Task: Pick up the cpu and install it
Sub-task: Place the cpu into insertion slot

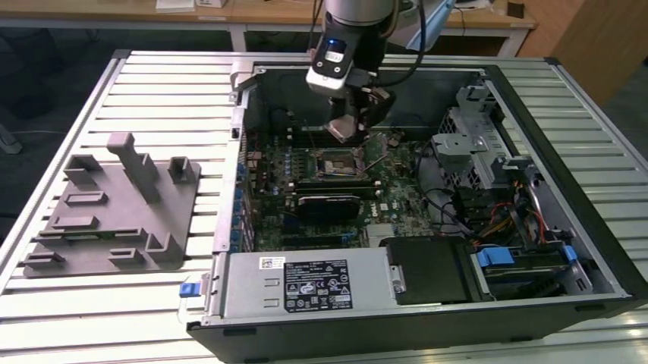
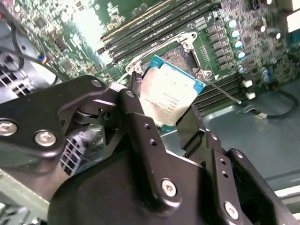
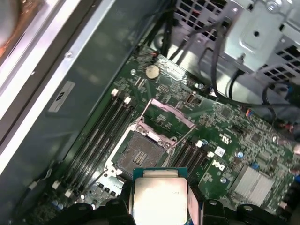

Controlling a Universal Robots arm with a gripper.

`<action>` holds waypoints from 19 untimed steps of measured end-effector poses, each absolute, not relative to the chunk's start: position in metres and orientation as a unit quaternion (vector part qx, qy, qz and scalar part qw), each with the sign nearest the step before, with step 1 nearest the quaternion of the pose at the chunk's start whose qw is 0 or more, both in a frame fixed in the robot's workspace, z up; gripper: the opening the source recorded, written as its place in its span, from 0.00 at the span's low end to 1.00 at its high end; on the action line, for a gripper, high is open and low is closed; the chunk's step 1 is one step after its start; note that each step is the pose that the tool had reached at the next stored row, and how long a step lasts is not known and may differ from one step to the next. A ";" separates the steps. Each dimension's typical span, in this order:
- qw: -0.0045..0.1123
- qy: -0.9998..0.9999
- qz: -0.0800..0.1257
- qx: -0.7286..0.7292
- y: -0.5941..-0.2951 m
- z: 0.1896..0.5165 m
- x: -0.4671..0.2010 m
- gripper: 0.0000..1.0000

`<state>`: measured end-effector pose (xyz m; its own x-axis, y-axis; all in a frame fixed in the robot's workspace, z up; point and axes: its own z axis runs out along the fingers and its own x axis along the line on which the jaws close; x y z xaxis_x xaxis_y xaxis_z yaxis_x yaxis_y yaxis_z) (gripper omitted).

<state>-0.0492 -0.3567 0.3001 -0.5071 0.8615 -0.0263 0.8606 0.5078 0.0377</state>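
The cpu, a thin square chip with a pale metal top and green rim, sits between my gripper's two black fingers, which are shut on its edges. In the first wrist view the cpu hangs a little short of the open motherboard socket, whose metal load plate is swung up. The exterior view shows the gripper inside the open computer case, above the socket. The chip is held tilted and is not touching the socket.
Memory slots run beside the socket. A drive cage and cable bundles fill the case at the exterior view's right, with the power supply at the front. A grey fixture block lies on the slatted table at the exterior view's left.
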 end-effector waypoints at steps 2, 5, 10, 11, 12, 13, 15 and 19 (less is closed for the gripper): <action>0.021 0.859 0.009 0.512 -0.357 0.300 -0.049 0.55; 0.021 0.844 0.009 0.535 -0.357 0.300 -0.049 0.55; 0.022 0.819 0.008 0.573 -0.357 0.299 -0.049 0.55; 0.022 0.814 0.008 0.580 -0.357 0.299 -0.049 0.55; 0.022 0.809 0.008 0.588 -0.357 0.299 -0.049 0.55; 0.022 0.803 0.007 0.595 -0.357 0.298 -0.049 0.55; 0.022 0.793 0.007 0.609 -0.357 0.298 -0.049 0.55; 0.022 0.770 0.006 0.638 -0.357 0.297 -0.049 0.55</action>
